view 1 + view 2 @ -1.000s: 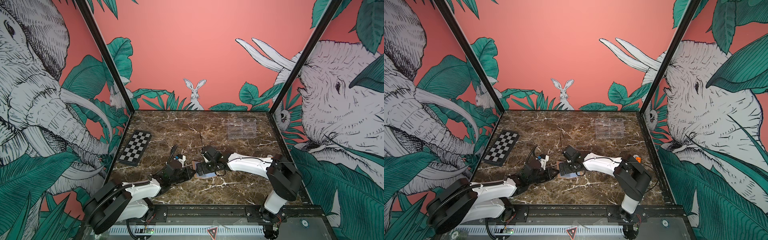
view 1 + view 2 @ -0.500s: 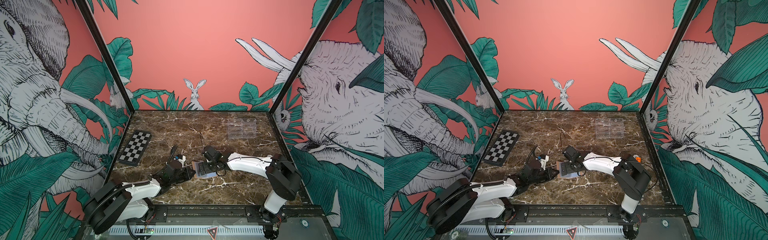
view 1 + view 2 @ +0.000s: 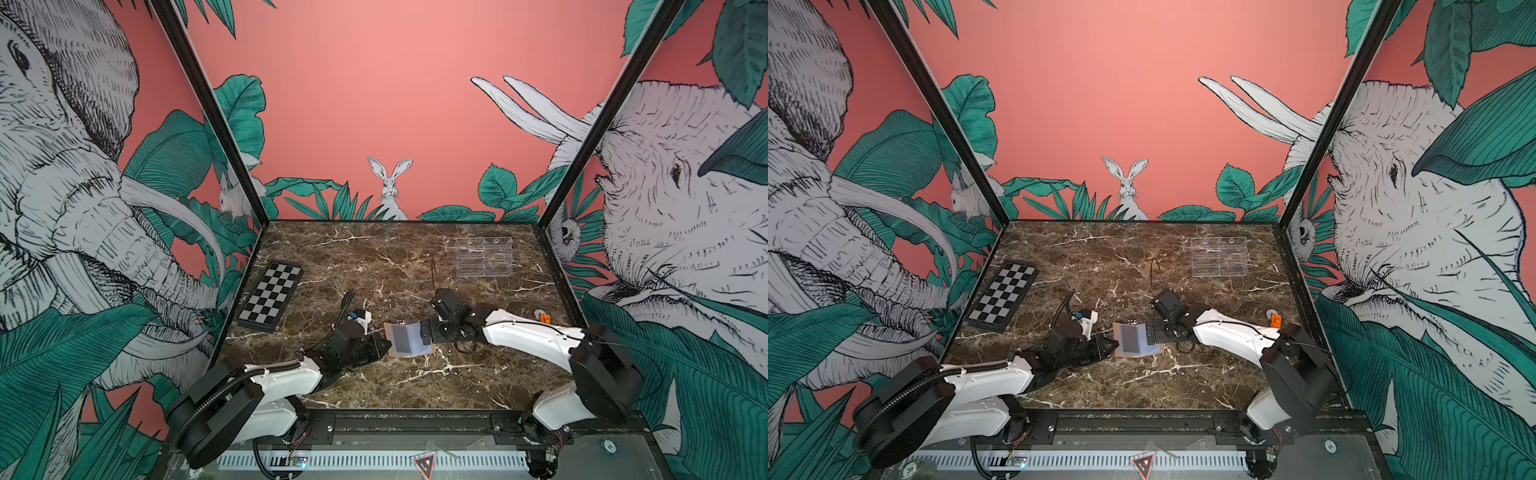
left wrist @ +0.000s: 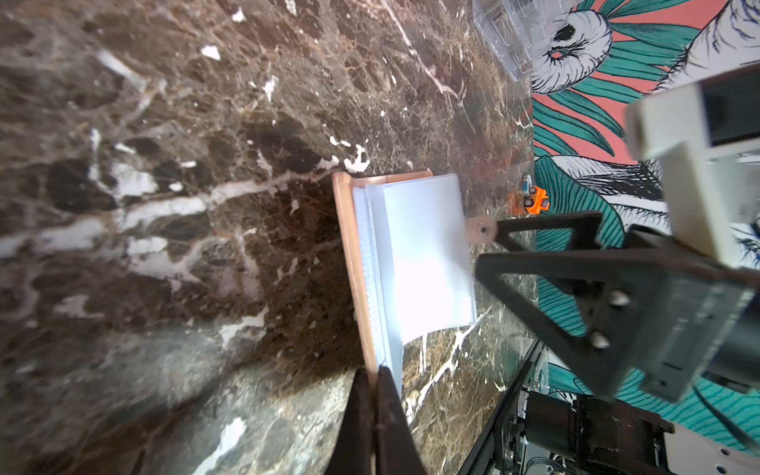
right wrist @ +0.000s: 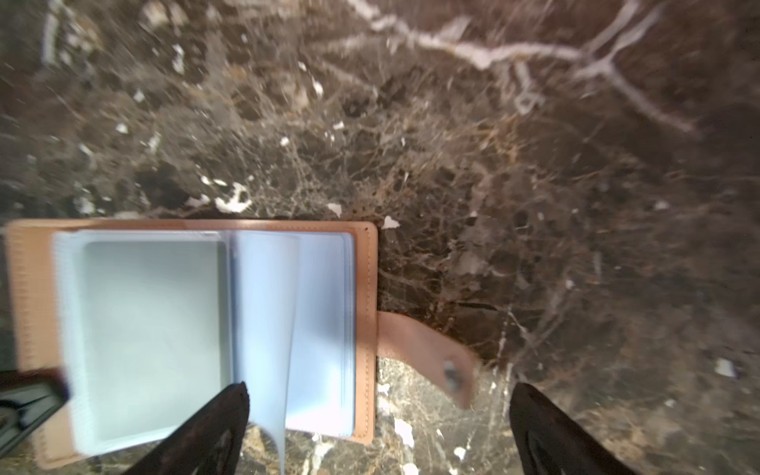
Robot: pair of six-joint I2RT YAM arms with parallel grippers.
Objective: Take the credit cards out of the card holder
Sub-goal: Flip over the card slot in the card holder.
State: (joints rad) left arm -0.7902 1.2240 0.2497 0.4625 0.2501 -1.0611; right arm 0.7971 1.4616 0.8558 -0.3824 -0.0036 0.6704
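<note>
Blur smears the tan leather-look folding card holder (image 5: 366, 288) in the right wrist view. In both top views, the dark grey rectangle (image 3: 402, 338) in its sleeve and the small orange object (image 3: 545, 318) by the right wall are too small to identify.

My tabletop (image 3: 374, 257) is dark brown marble with white veins, walled on three sides. A black-and-white chequered board (image 3: 270, 297) lies flat near its edge on my left. Towards the far corner on my right stands a clear acrylic stand (image 3: 484, 257), well apart from the board. A small orange object (image 3: 545, 319) sits by the edge on my right. Near the middle, closer to me, the tan card holder (image 3: 405, 340) lies open, sleeves up.
</note>
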